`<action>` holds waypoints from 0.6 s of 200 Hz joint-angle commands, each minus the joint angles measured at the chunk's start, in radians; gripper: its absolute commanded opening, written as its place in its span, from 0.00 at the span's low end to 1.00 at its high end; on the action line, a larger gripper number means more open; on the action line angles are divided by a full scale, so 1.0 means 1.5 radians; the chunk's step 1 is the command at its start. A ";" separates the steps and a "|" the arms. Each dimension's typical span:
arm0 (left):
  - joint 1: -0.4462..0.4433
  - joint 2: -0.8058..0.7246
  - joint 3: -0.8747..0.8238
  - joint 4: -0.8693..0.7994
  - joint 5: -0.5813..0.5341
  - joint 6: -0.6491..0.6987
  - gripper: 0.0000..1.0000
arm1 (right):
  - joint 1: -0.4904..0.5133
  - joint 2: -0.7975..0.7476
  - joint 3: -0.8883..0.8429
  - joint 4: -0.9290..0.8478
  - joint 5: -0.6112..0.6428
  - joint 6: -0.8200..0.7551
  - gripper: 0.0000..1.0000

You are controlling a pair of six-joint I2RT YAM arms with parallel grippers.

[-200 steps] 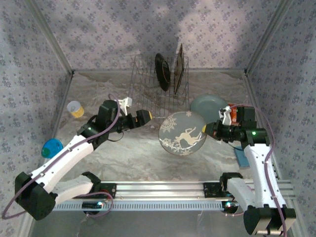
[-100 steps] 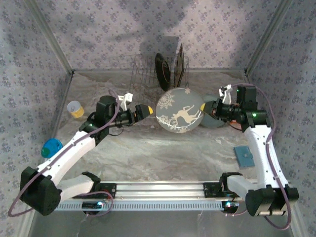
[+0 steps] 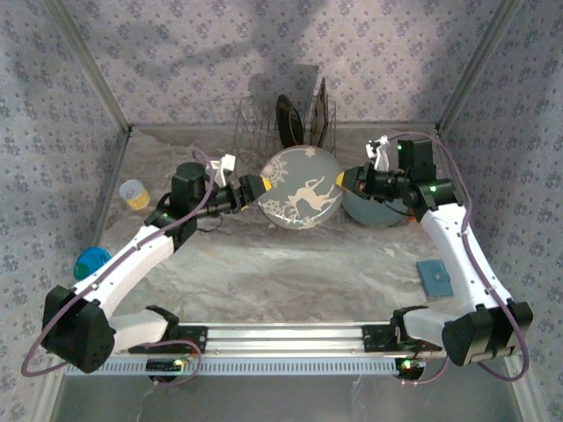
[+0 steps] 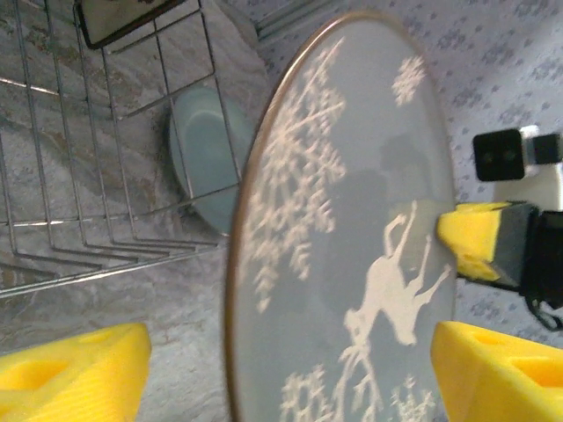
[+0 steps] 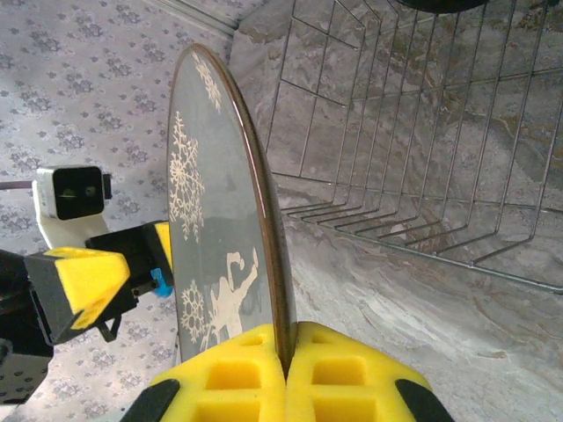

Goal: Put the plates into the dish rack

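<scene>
From overhead, the deer plate [image 3: 299,189] blocks my sight of the near middle of the dish rack [image 3: 255,132], and the right arm [image 3: 444,215] covers the far part of the pale plate [image 3: 376,214]. I can't tell whether the left tool [image 3: 258,185] touches the deer plate's rim. On the left wrist camera that plate runs off the bottom edge. On the right wrist camera a dark shape [image 5: 440,4] is cropped at the top.

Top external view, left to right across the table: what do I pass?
From the left: blue object → yellow cup → left gripper → deer plate → right gripper → pale grey-blue plate → blue pad.
</scene>
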 commanded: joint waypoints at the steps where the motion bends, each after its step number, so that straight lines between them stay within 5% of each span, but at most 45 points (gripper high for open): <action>1: 0.010 0.005 0.013 0.063 0.018 -0.025 0.76 | 0.014 -0.003 0.037 0.088 -0.031 0.039 0.00; 68: 0.021 0.013 0.001 0.080 0.019 -0.033 0.70 | 0.030 0.007 0.042 0.111 -0.026 0.053 0.00; 120: 0.024 0.014 0.001 0.087 0.020 -0.039 0.44 | 0.037 0.016 0.038 0.122 -0.020 0.057 0.00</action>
